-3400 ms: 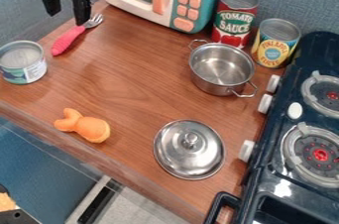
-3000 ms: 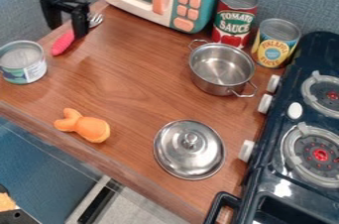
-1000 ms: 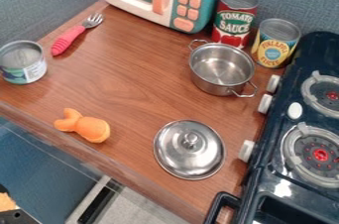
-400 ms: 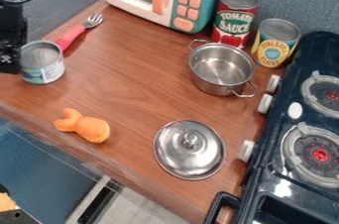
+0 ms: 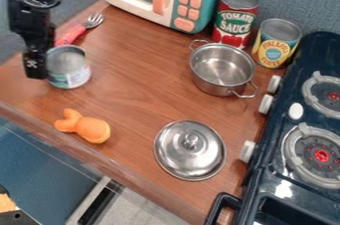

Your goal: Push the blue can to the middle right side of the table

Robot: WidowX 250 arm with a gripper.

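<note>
The gripper [image 5: 36, 67] is at the 9 o'clock side of the blue can [image 5: 69, 72]; whether it is released or clenched, I cannot tell; the blue can stands upright at the table's [image 5: 146, 99] 10 o'clock, in from the edge; fork [image 5: 71, 34] at its 12, toy [image 5: 92, 129] between 5 and 6, lid [image 5: 190, 157] at 4; wood stretches toward 3, up to the pot [image 5: 215, 85]; the stove [image 5: 272, 176] borders the table from 2 to 5.

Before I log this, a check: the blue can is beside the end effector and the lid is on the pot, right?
No, the camera view shows the lid on the table, off the pot; the blue can is beside the end effector.
</note>
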